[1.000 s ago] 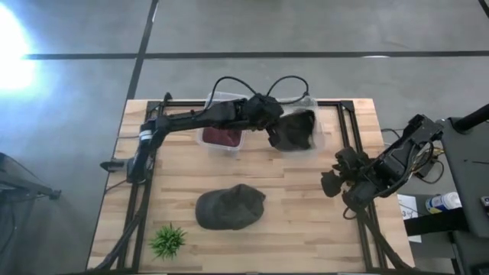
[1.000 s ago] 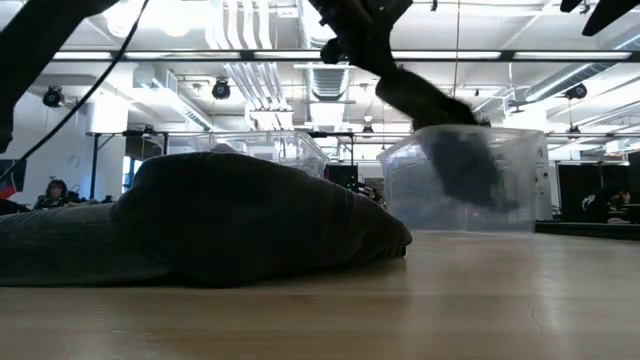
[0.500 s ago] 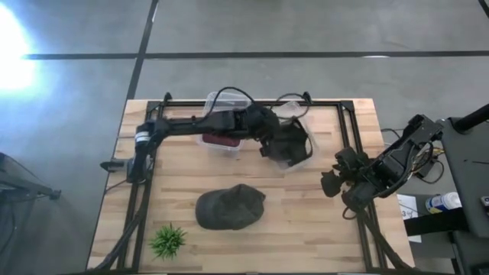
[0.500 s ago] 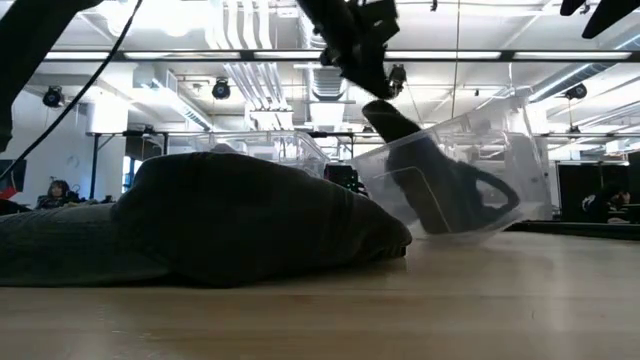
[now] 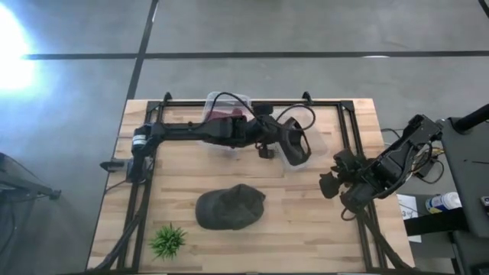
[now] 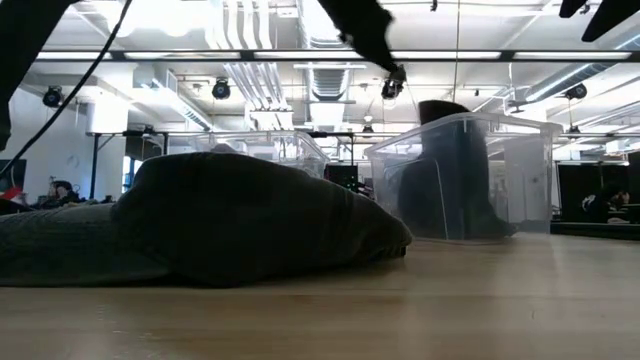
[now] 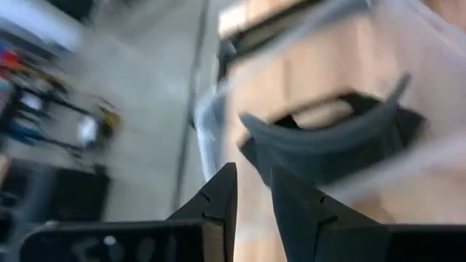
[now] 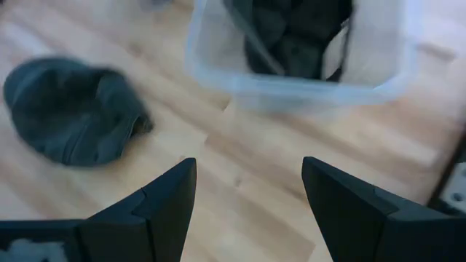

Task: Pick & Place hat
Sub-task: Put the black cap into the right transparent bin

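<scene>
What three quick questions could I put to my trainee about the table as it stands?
1. True or false: the dark hat next to the left gripper sits inside the clear bin.
2. What lies loose on the table, outside any bin? A. a grey hat B. a red cloth C. a cup
3. Fill in: the right gripper, waiting at the table's right edge, is ___ and holds nothing.

Key: 1 true; 2 A; 3 open.
</scene>
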